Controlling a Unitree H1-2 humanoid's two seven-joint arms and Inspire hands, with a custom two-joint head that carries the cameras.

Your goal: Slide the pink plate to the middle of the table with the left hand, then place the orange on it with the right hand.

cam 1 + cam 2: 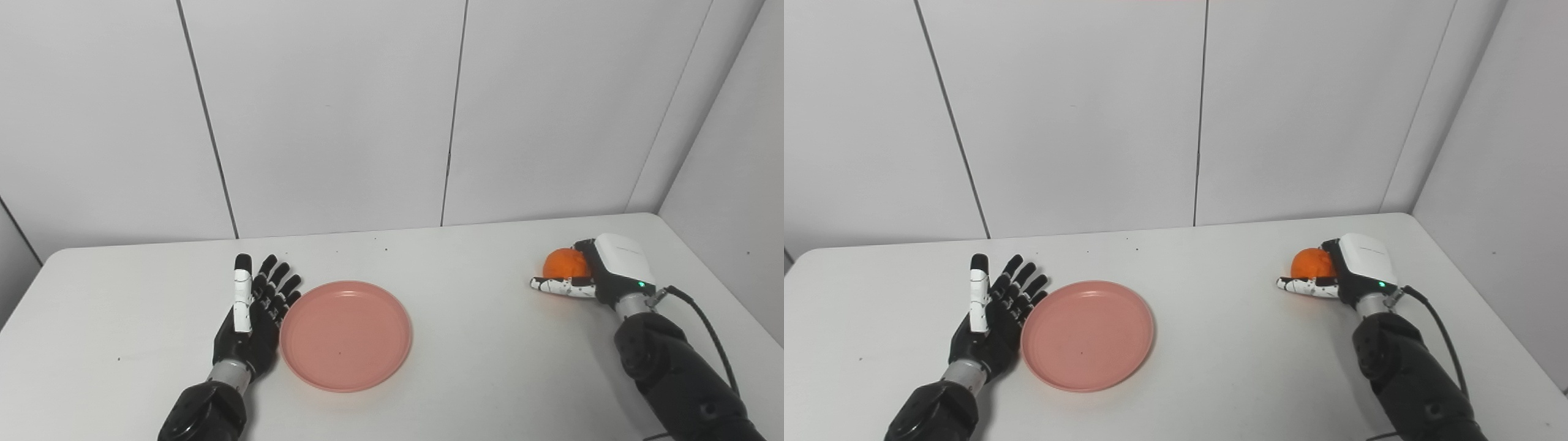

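The pink plate lies flat on the white table, a little left of its middle. My left hand rests on the table beside the plate's left rim, open, palm up, fingers spread and touching or nearly touching the rim. Far right on the table sits the orange. My right hand wraps it from the right. The thumb lies along the orange's front and the fingers curl over and behind it, mostly hidden. The orange appears to rest on the table.
The table's far edge meets a white panelled wall, and a second wall closes in at the right corner. A black cable runs along my right forearm.
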